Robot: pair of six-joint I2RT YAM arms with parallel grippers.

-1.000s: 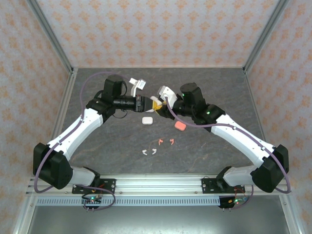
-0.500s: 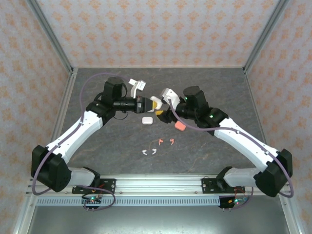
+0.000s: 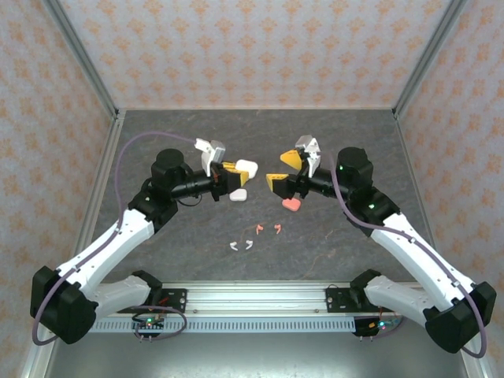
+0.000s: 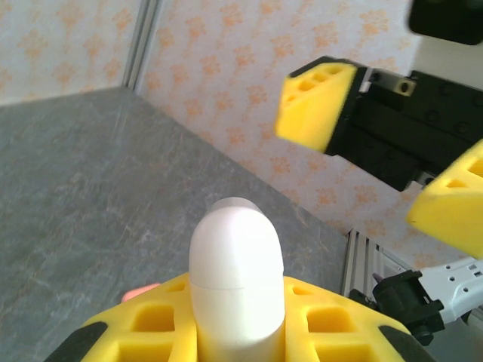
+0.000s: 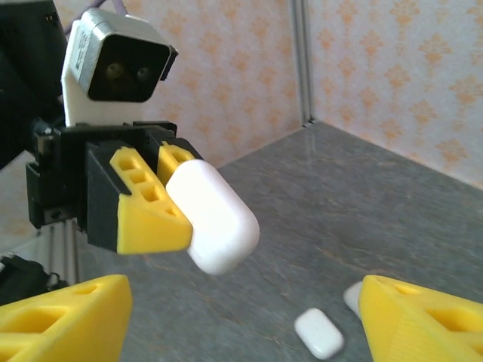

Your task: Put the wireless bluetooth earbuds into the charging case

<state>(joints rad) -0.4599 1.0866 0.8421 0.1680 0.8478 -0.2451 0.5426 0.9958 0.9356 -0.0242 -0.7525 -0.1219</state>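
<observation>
White plastic, 1 closed charging case (image 3: 244, 167) sits pinched in the left jaws, lifted off the grey worktop (image 3: 354, 142), beyond and to the left of the pink case (image 3: 292, 204). The right jaws stand wide and empty just beyond the pink case, facing the held case across a gap. A 2nd white case (image 3: 238, 194) lies on the worktop left of the pink case. 2 pink earbuds (image 3: 258, 229) and 2 white earbuds (image 3: 234, 246) lie loose on the near-left side of the pink case.
</observation>
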